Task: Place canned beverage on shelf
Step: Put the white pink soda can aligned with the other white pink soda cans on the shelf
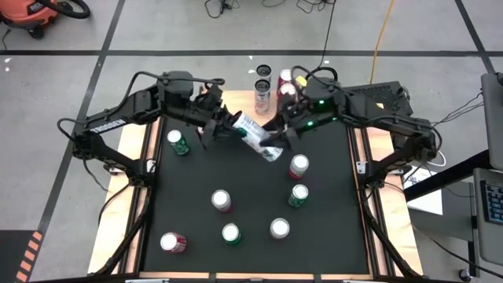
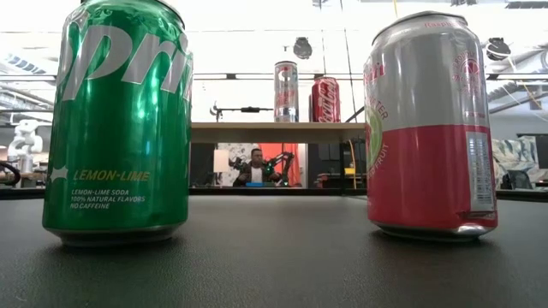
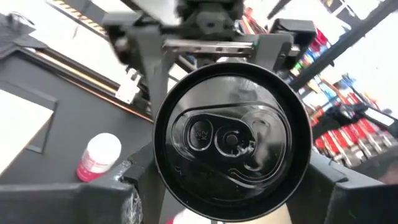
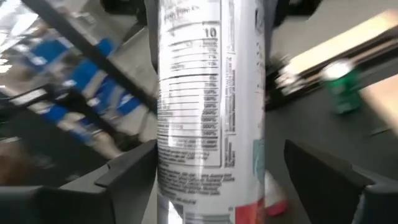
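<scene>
A black mat (image 1: 251, 196) covers the table, with grey floor around it and a bright, cluttered room behind. In the low view, a green Sprite can (image 2: 120, 120) reads "LEMON-LIME"; a silver-and-pink can (image 2: 431, 124) stands well apart. The left gripper (image 1: 224, 124) clamps a slim white can (image 1: 255, 135) — tilted, above the mat. The right gripper (image 1: 275, 134) brackets its other end, jaws wide. The wooden shelf (image 2: 274, 131) holds cans at the far edge.

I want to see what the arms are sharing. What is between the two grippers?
In the high view, a tall white can lies tilted between the left gripper and the right gripper, above the black table.
</scene>
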You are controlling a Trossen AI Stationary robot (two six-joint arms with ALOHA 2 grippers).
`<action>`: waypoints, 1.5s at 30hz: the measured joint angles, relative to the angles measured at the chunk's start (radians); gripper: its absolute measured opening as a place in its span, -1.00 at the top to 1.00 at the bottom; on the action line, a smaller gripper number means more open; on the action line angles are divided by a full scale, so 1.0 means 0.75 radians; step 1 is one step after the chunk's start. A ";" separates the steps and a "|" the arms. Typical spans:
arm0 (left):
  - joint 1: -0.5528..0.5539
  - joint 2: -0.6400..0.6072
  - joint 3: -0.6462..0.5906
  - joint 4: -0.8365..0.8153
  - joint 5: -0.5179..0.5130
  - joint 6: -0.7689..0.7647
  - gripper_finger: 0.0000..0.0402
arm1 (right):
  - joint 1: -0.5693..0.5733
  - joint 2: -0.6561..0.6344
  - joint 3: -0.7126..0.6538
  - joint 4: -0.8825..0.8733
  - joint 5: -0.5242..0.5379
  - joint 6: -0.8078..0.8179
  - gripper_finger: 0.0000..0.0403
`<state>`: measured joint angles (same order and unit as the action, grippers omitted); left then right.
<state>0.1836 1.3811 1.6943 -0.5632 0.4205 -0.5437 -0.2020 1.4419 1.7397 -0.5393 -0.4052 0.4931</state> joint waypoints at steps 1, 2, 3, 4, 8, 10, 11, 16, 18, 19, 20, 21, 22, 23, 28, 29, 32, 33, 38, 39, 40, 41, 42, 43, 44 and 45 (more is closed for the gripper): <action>0.000 0.000 0.000 0.011 -0.016 -0.003 -0.22 | 0.000 -0.019 0.000 -0.012 0.051 -0.027 -0.59; 0.000 0.000 0.000 0.018 -0.035 -0.013 -0.22 | 0.000 -0.038 0.000 -0.020 0.100 -0.051 -0.59; -0.001 0.000 0.000 0.019 -0.045 -0.031 -0.22 | 0.000 -0.058 0.000 -0.029 0.155 -0.072 -0.59; -0.004 0.000 0.000 0.018 -0.046 -0.039 -0.22 | -0.003 -0.080 0.000 -0.038 0.215 -0.088 -0.59; -0.010 0.007 0.000 0.021 -0.063 -0.099 -0.22 | -0.008 -0.150 0.000 -0.095 0.383 -0.147 -0.59; -0.006 0.017 0.001 0.027 -0.115 -0.137 -0.22 | -0.001 -0.182 0.000 -0.138 0.423 -0.177 -0.59; -0.005 0.023 0.001 0.041 -0.146 -0.145 -0.22 | 0.004 -0.191 0.000 -0.155 0.427 -0.187 -0.59; -0.006 0.038 0.001 0.041 -0.240 -0.210 -0.22 | 0.027 -0.203 0.000 -0.188 0.420 -0.195 -0.59; -0.003 0.045 0.004 0.054 -0.250 -0.239 -0.22 | 0.046 -0.196 0.000 -0.219 0.431 -0.215 -0.59; -0.002 0.048 0.003 0.044 -0.259 -0.247 -0.22 | 0.059 -0.188 0.000 -0.226 0.440 -0.228 -0.59; -0.001 0.054 0.003 0.032 -0.283 -0.266 -0.22 | 0.071 -0.182 0.000 -0.234 0.448 -0.244 -0.59; -0.001 0.063 0.003 0.037 -0.306 -0.282 -0.22 | 0.084 -0.178 0.000 -0.256 0.461 -0.260 -0.59; -0.001 0.069 0.003 0.049 -0.323 -0.305 -0.22 | 0.092 -0.171 -0.001 -0.274 0.474 -0.275 -0.59; 0.000 0.074 0.003 0.053 -0.336 -0.324 -0.22 | 0.104 -0.163 -0.002 -0.272 0.492 -0.289 -0.60; -0.001 0.106 0.003 0.070 -0.410 -0.421 -0.22 | 0.135 -0.157 -0.002 -0.279 0.556 -0.355 -0.74; -0.001 0.112 0.003 0.060 -0.421 -0.442 -0.22 | 0.140 -0.158 -0.001 -0.293 0.574 -0.368 -0.77; -0.001 0.142 0.003 0.126 -0.457 -0.488 -0.22 | 0.141 -0.158 -0.001 -0.369 0.612 -0.414 -0.85; -0.001 0.150 0.003 0.135 -0.472 -0.499 -0.22 | 0.141 -0.157 -0.001 -0.395 0.614 -0.429 -0.86; -0.004 0.209 0.003 0.202 -0.506 -0.569 -0.22 | 0.140 -0.157 -0.001 -0.488 0.656 -0.521 -0.85; -0.006 0.221 0.003 0.216 -0.506 -0.588 -0.22 | 0.141 -0.153 -0.001 -0.501 0.668 -0.538 -0.84; -0.008 0.230 0.003 0.238 -0.507 -0.601 -0.22 | 0.141 -0.150 -0.001 -0.508 0.681 -0.555 -0.83; -0.010 0.241 0.003 0.258 -0.509 -0.620 -0.22 | 0.141 -0.149 -0.001 -0.516 0.685 -0.574 -0.81; -0.010 0.253 0.003 0.266 -0.509 -0.629 -0.22 | 0.141 -0.147 -0.001 -0.526 0.685 -0.594 -0.80; -0.011 0.262 0.003 0.270 -0.509 -0.632 -0.22 | 0.140 -0.142 -0.001 -0.525 0.687 -0.612 -0.78; -0.014 0.270 0.003 0.275 -0.510 -0.644 -0.22 | 0.140 -0.138 -0.001 -0.526 0.690 -0.625 -0.76; -0.017 0.276 0.003 0.280 -0.512 -0.659 -0.22 | 0.140 -0.136 -0.001 -0.532 0.692 -0.636 -0.74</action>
<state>0.1712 1.5883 1.6962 -0.3534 0.0368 -1.0376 -0.0967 1.3399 1.7393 -0.9384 0.1135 0.0164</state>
